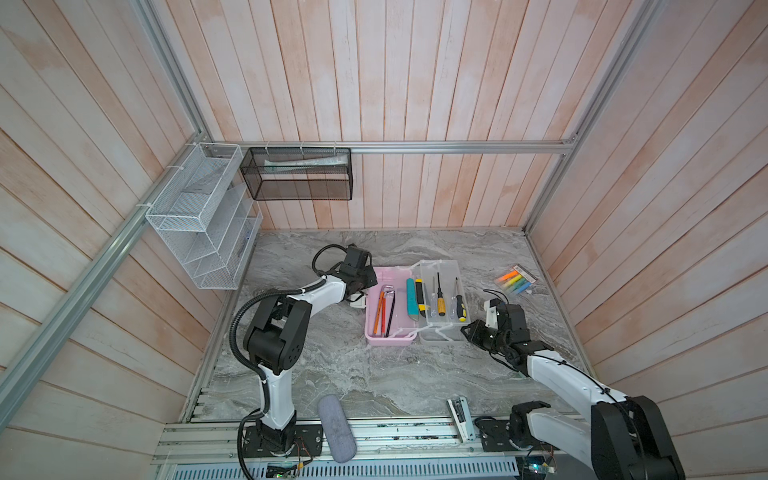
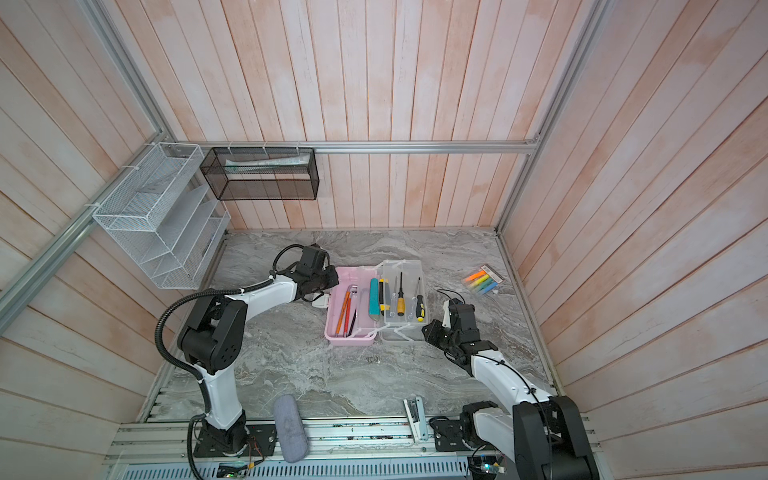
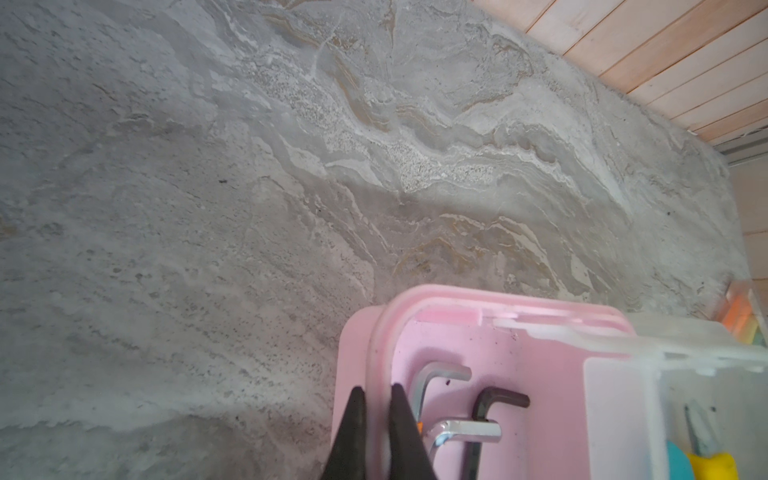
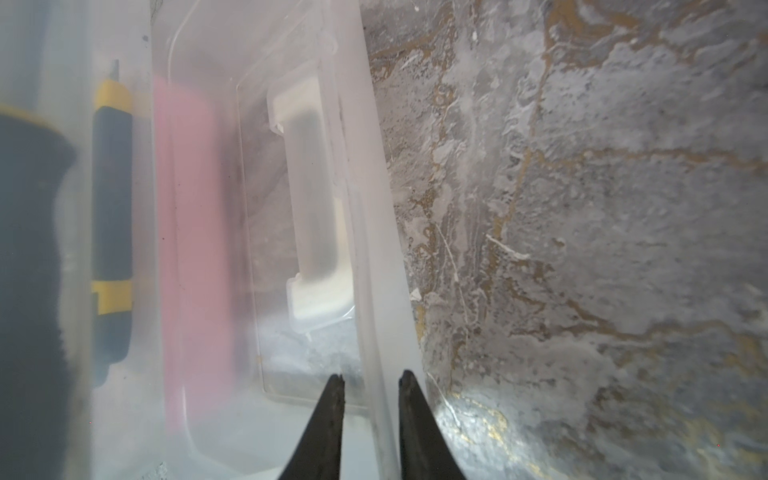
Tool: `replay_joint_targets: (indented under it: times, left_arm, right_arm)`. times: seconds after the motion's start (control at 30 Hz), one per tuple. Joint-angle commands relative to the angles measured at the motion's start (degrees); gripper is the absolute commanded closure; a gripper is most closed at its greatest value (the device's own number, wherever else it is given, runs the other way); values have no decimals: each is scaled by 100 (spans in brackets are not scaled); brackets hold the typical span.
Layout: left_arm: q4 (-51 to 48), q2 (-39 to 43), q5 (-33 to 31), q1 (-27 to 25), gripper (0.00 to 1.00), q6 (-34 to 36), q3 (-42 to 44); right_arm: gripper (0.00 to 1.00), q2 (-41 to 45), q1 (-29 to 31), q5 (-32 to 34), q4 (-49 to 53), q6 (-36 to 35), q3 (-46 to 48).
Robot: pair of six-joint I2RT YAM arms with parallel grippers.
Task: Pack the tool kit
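So, quick look. L pincer [image 3: 376, 388] is pressed together on the side wall of the pink box [image 1: 400, 309], w/ one finger [image 3: 353, 432] outside the rim and the other inside. Right beside that inner finger, on the box floor, are 3 hex keys [image 3: 469, 430]. A bit further in from it are the orange slim shafts of those keys.

The box sits open on the marble table [image 1: 374, 374], between the 2 pincers. The teal tool [image 1: 411, 297] and a black-yellow tool [image 1: 421, 295] lie on the far side of the box from L pincer, next to the clear tray [image 1: 445, 270]. That tray is swung out toward R pincer [image 4: 371, 378] and has black-yellow screwdrivers [image 1: 460, 308] lying in it.

R pincer is at the end of the frosted lid [image 4: 374, 249], which lies beside the box and partly under the tray. Its fingers straddle the lid's rim w/ only a narrow spread. One finger looks a hair off the plastic, so tbh can't tell if it's actually pinching. The white handle [image 4: 307, 208] shows thru the lid just ahead of it.

The highlighter packet [image 1: 515, 280] is well beyond R pincer, not touching anything. The grey pouch [image 1: 336, 428] is well away from both pincers, by L arm's base.
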State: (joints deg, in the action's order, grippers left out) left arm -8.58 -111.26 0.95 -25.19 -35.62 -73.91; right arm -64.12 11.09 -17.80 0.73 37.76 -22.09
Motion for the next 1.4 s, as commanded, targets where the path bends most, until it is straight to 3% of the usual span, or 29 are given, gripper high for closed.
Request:
replay_joint_targets:
  times: [0.0, 0.27, 0.53, 0.77, 0.93, 1.17, 1.37]
  left_arm:
    - [133, 65, 476, -159, 100, -332, 156]
    - [251, 96, 606, -161, 100, -402, 236]
    - [226, 157, 627, -297, 100, -387, 152]
    - [177, 171, 632, -421, 100, -356, 70]
    - [221, 136, 665, -504, 100, -385, 36]
    - [223, 44, 685, -618, 100, -385, -148]
    - [242, 42, 586, -618, 100, -398, -176]
  right_arm:
    - [79, -57, 53, -71, -197, 25, 21]
    - [99, -101, 67, 31, -304, 64, 79]
    - [100, 19, 137, 285, -34, 24, -214]
    - [100, 731, 410, 1136, 675, -80, -986]
    - [100, 892, 1110, 2017, 1015, -137, -1708]
    - [100, 351, 2735, 3220, 1219, -181, -2619]
    - [98, -204, 3694, 3481, 1082, -131, -3069]
